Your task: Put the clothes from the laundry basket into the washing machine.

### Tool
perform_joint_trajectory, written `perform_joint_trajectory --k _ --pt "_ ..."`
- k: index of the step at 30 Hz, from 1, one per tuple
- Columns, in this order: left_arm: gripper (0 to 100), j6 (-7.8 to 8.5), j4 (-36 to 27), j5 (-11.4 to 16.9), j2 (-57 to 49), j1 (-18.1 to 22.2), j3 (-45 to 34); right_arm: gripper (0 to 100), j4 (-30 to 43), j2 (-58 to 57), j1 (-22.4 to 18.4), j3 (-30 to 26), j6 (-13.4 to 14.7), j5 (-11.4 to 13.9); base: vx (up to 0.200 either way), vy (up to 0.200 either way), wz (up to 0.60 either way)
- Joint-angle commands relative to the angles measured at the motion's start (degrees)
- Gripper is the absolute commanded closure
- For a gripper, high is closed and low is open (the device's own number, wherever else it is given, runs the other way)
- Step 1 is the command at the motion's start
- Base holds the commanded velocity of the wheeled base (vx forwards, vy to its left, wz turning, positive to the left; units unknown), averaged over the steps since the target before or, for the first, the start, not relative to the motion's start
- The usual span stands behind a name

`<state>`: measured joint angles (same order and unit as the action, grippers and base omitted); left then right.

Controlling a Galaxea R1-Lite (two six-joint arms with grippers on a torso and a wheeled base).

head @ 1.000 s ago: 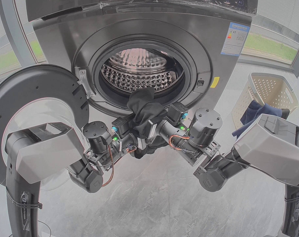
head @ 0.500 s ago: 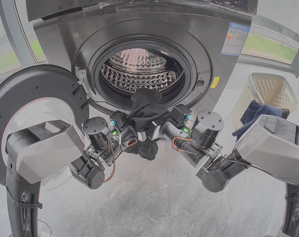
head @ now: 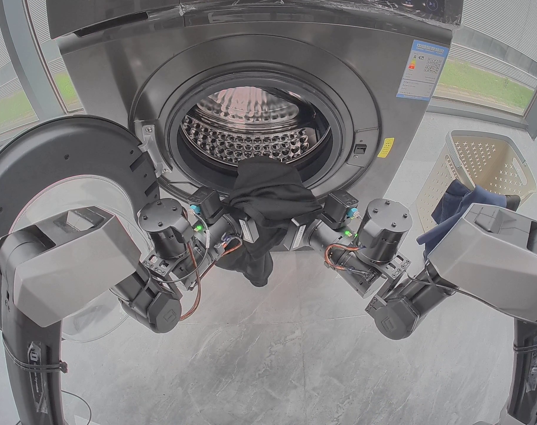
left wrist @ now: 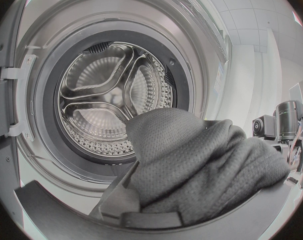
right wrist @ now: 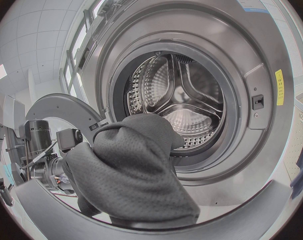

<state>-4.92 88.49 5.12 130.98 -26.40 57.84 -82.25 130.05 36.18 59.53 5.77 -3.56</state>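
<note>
A black garment (head: 272, 191) is hanging over left end effector (head: 245, 229) and right end effector (head: 297, 235), at 6 o'clock of the drum (head: 245, 119); I cannot tell their grip.

The black garment (head: 272, 193) hides the left gripper (head: 249, 229) and right gripper (head: 294, 235).

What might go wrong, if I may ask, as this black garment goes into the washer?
Part of the garment hangs below the left gripper and right gripper; it may snag on the drum rim and stay outside. The cloth drapes over both, so it may cling on release. The left arm is near the open door and may bump it.
</note>
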Motion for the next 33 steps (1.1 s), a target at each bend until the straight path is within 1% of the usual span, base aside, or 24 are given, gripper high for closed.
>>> perform_joint_trajectory --k 1,2,3,5,6,7,9,10,11,14,15,16,17,19,20,21,22,25,26,27,30,31,32,33 --pt "100 -0.08 0.5 -0.3 -0.9 -0.2 0.0 100 0.5 0.5 -0.1 -0.3 -0.1 -0.3 0.000 0.000 0.00" --pt "100 -0.08 0.5 -0.3 -0.9 -0.2 0.0 100 0.6 0.4 -0.1 -0.4 -0.1 -0.3 0.000 0.000 0.00" --pt "100 -0.17 0.5 -0.2 -0.9 -0.3 0.0 0 1.3 0.2 -0.1 -0.9 0.0 -0.3 0.000 0.000 0.00" --pt "100 -0.17 0.5 -0.2 -0.9 -0.3 0.0 0 1.3 0.2 -0.1 -1.0 0.0 -0.3 0.000 0.000 0.00" --pt "100 -0.17 0.5 -0.2 -1.0 -0.4 0.1 0 1.1 -0.3 -0.1 -1.5 1.2 -0.3 0.000 0.000 0.00" --pt "100 -0.26 0.5 -0.2 -1.2 -0.4 0.1 0 1.1 -0.6 -0.3 -1.9 1.2 -0.3 0.000 0.000 0.00" --pt "100 -0.35 0.4 -0.4 -2.0 -0.3 -0.4 0 0.6 -2.1 -0.5 -4.9 0.6 0.0 0.000 0.000 0.00" --pt "100 -0.52 0.4 -0.6 -2.9 -0.4 -1.1 0 0.6 -4.6 -0.5 -9.0 -0.1 0.6 0.000 0.000 0.00" --pt "100 -0.88 0.3 -0.9 -3.4 -0.5 -1.9 0 0.5 -6.5 -0.5 -11.9 -0.8 1.1 0.000 0.000 0.00" --pt "100 -3.07 0.3 -1.3 -6.8 -1.3 -6.6 0 -0.3 -10.9 -0.3 -20.8 -2.3 4.6 0.000 0.000 0.00" --pt "100 -3.60 0.4 -1.3 -8.0 -2.0 -8.4 0 -0.9 -12.1 -0.3 -23.4 -2.8 5.1 0.000 0.000 0.00" --pt "100 -3.60 0.4 -1.3 -8.1 -2.1 -8.6 0 -1.1 -12.6 -0.3 -24.3 -3.0 5.2 0.000 0.000 0.00" --pt "100 -3.69 0.5 -1.1 -10.3 -2.6 -11.7 0 -1.2 -15.4 -0.4 -29.9 -3.7 5.5 0.000 0.000 0.00" --pt "100 -3.69 0.5 -1.0 -13.7 -3.1 -15.7 0 -1.7 -17.6 -0.5 -35.8 -3.9 5.8 0.000 0.000 0.00" --pt "100 -3.86 0.5 -1.0 -15.4 -3.5 -17.5 0 -1.8 -18.5 -0.5 -37.8 -3.7 5.8 0.000 0.000 0.00" --pt "100 -3.86 0.5 -1.0 -15.4 -3.5 -17.5 0 -1.8 -18.5 -0.5 -37.8 -3.7 5.8 0.000 0.000 0.00" --pt "100 -3.95 0.4 -1.1 -19.9 -3.8 -22.2 0 -2.7 -19.3 -0.8 -40.4 -3.3 5.8 0.000 0.000 0.00" --pt "100 -3.86 0.4 -1.3 -25.2 -4.5 -28.8 0 -5.5 -18.9 -2.7 -40.3 -3.3 5.3 0.000 0.000 0.00" --pt "100 -3.86 0.4 -1.3 -25.6 -4.7 -29.5 0 -5.7 -19.0 -3.1 -40.1 -3.3 5.2 0.000 0.000 0.00" --pt "100 -3.95 0.4 -1.3 -28.0 -5.1 -32.6 0 -5.5 -19.0 -4.4 -39.0 -3.3 5.1 0.000 0.000 0.00" --pt "100 -3.86 0.4 -1.2 -31.2 -5.8 -39.7 0 -5.4 -19.2 -5.5 -37.7 -3.0 4.2 0.000 0.000 0.00" --pt "100 -3.86 0.4 -1.1 -31.9 -6.1 -41.2 0 -5.4 -19.2 -5.9 -37.6 -2.7 3.6 0.000 0.000 0.00" --pt "100 -3.86 0.4 -1.1 -31.9 -6.1 -41.2 0 -5.4 -19.2 -5.9 -37.6 -2.7 3.6 0.000 0.000 0.00" --pt "100 -3.60 0.5 -1.2 -32.4 -6.5 -42.9 0 -5.5 -18.9 -6.6 -37.7 -1.9 3.0 0.000 0.000 0.00"
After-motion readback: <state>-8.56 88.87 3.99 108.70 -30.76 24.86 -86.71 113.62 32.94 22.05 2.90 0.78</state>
